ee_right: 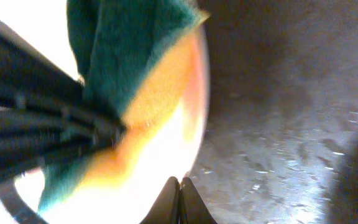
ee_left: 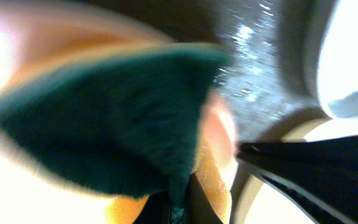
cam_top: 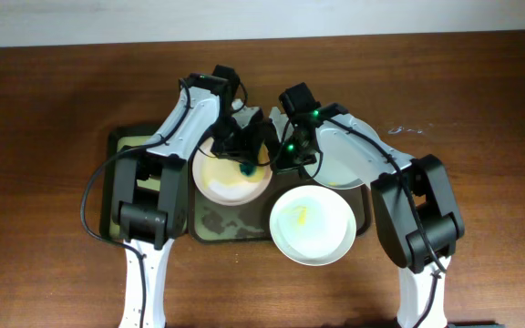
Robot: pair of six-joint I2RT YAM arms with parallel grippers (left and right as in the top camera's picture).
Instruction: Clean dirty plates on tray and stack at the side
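Sponge [ee_left: 117, 124], green and yellow, fills the left wrist view. The left gripper [ee_left: 179, 208] pinches it firmly and holds it down on the scrubbed plate [cam_top: 221, 182]. This plate lies on the left half of the tray [cam_top: 215, 224], toward the tray's back edge, and a pale yellow film covers its floor.

The right gripper [ee_right: 179, 193] has its fingers pressed together, with the tips at this plate's rim, on the side toward the middle of the tray. I cannot tell whether they nip the rim or only lean against it.

The front plate [cam_top: 313, 228] hangs over the tray's front edge and has a yellow smear. A third plate [cam_top: 343, 164] sits at the tray's back right, partly under the right arm.

The step in hand seems to be the scrubbing of the first plate, so the task is probably at an early stage. To do it well, the sponge should go in small circles over the whole film, with even pressure. The tray looks wet, so the plate may slide, and the right gripper should brace it. Both claws are very close, therefore short strokes are safer.
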